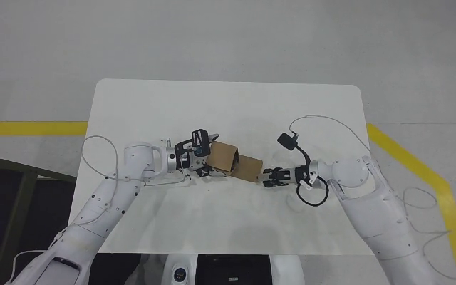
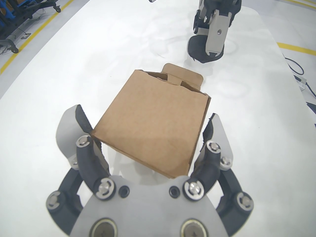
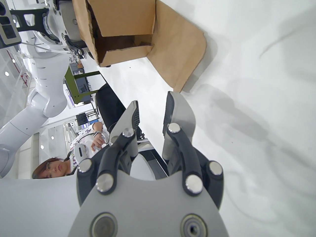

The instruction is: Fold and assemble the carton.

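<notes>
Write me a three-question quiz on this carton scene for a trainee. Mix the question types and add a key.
1. True or false: the right pincer is clamped on the loose flap.
2. What holds the carton? A) the left pincer B) the right pincer C) a person's hand
3. Fill in: the carton end facing the right pincer is ____.
Key: 1 false, it is open and empty, just short of the flap; 2 A; 3 open.

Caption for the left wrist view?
Left claw holds brown cardboard carton above white table; right claw beyond its open flap.
</notes>
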Controlling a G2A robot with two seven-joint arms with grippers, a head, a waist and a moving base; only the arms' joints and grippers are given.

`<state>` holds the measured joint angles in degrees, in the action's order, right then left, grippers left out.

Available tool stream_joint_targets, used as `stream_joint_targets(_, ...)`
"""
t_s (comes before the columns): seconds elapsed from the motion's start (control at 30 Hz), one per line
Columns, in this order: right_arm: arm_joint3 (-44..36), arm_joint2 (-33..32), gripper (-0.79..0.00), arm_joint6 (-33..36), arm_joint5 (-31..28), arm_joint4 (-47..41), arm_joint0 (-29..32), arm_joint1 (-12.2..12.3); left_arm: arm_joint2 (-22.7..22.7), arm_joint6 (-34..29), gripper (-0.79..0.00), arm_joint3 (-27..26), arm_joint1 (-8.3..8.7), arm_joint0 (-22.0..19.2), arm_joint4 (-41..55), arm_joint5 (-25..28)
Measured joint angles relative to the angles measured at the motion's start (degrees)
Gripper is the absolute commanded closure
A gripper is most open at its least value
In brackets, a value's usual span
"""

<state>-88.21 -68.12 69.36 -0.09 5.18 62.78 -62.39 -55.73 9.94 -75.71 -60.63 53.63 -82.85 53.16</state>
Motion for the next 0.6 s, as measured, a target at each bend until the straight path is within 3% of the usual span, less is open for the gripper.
stream_joint_targets(0.6,10.0,5.6,-0.212,-5.2,-2.4,-2.0,-5.6,-1.3,0.0,0.2,-0.785,0.2,-0.05,0.0,-0.2,0.1)
